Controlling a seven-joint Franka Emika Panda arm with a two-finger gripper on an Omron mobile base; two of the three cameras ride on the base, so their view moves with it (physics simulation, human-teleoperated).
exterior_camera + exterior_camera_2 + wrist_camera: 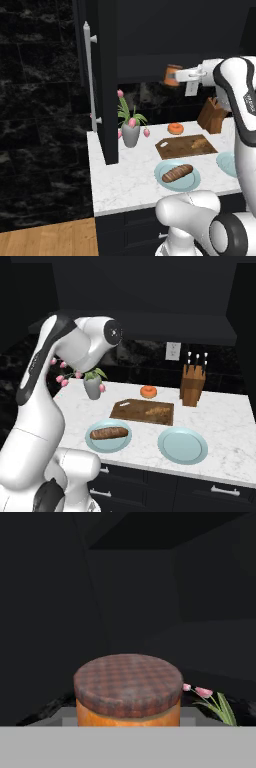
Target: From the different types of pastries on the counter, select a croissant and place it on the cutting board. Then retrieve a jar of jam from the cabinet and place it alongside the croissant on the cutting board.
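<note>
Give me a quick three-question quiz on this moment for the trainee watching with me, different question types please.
1. True or false: the croissant already lies on the cutting board.
2. What lies on the teal plate nearest the open cabinet door: (A) the orange doughnut, (B) the long brown loaf pastry, (C) nothing?
3. Fill in: in the left base view, the jar of jam sits at the gripper, held up in the air above the ____.

Key
1. True.
2. B, the long brown loaf pastry.
3. Counter; the doughnut and board lie below it.
</note>
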